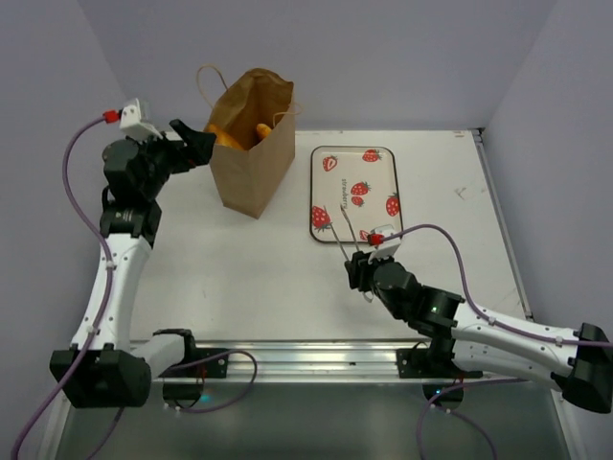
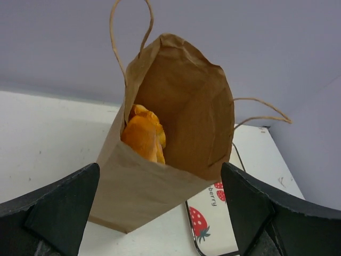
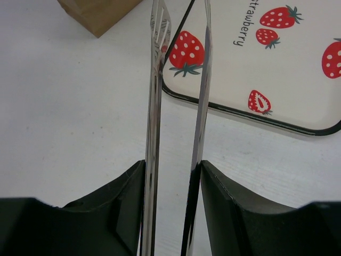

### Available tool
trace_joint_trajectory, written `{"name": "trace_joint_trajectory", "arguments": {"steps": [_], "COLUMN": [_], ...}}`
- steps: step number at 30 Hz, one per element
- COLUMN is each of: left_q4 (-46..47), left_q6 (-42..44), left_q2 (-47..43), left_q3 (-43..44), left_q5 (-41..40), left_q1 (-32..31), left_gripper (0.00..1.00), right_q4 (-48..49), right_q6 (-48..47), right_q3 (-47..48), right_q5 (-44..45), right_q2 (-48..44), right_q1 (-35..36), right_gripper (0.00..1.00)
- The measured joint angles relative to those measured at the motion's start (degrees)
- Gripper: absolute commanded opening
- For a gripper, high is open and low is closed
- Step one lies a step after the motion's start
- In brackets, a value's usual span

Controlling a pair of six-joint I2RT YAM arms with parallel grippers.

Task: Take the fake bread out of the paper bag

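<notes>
The brown paper bag stands upright at the back left of the table, mouth open. Glossy orange fake bread pokes up inside it, and the left wrist view shows the bread against the left inner wall of the bag. My left gripper hovers just left of the bag's rim; its jaws stand wide open and hold nothing. My right gripper is low over the table in front of the tray. It is shut on metal tongs, with one finger against each arm.
A strawberry-print tray lies flat to the right of the bag, and the tongs' tips reach over its near left corner. The bag's twisted handles stick up above its rim. Walls enclose the table at the back and sides.
</notes>
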Motion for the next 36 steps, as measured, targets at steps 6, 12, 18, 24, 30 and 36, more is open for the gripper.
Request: {"name": "trace_joint_trajectory", "arguments": {"steps": [6, 12, 18, 24, 30, 36], "left_q4": [-9.5, -15.6, -24.0, -29.2, -30.1, -30.3], "left_q6": [2.0, 3.4, 6.3, 7.8, 8.8, 9.0], "left_q2": [15.3, 26.7, 38.7, 43.1, 46.5, 49.7], "left_q3": [22.0, 33.8, 46.2, 50.1, 54.7, 56.6], "left_q5": [1.5, 2.5, 2.7, 2.7, 2.7, 2.7], "left_q1": [2.2, 2.3, 2.3, 2.2, 0.7, -1.1], "left_gripper": [1.00, 0.98, 0.99, 0.99, 0.85, 0.66], "right_q4": [-3.4, -5.6, -7.2, -7.5, -7.7, -9.2], "right_q6": [0.0, 0.0, -0.2, -0.2, -0.2, -0.2], "right_q3": [1.1, 1.7, 1.7, 1.7, 1.7, 2.7], "right_q5": [-1.5, -2.1, -3.0, -3.2, -4.0, -4.9], "right_q2": [-2.7, -3.1, -4.2, -5.4, -6.2, -6.5], "right_q1": [-0.5, -0.7, -0.7, -0.9, -1.1, -1.1], "right_gripper": [0.47, 0.47, 0.46, 0.45, 0.44, 0.42]}}
